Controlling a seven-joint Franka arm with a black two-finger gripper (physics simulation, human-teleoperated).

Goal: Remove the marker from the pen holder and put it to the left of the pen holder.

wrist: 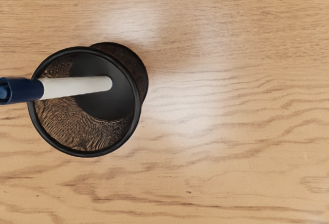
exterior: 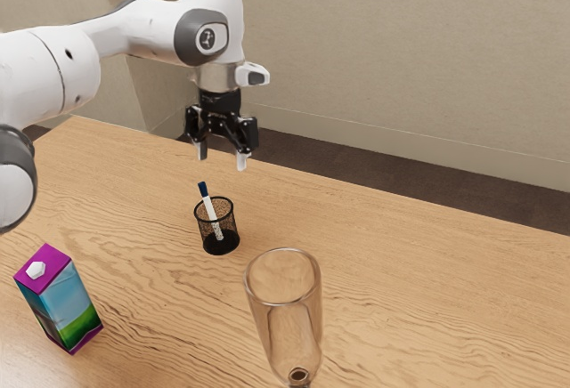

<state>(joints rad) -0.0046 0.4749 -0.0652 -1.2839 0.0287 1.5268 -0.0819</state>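
In the exterior view the gripper hangs above the pen holder, fingers wide apart. Inside, the marker leans toward that view's left, mesh veiling its lower part. The near glass loses its stem to the frame. In the wrist view, the edge clips the blue cap.

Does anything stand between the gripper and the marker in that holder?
Nothing visible does. The open gripper hangs higher up, and the marker pokes out above the pen holder, which surrounds only its lower part.
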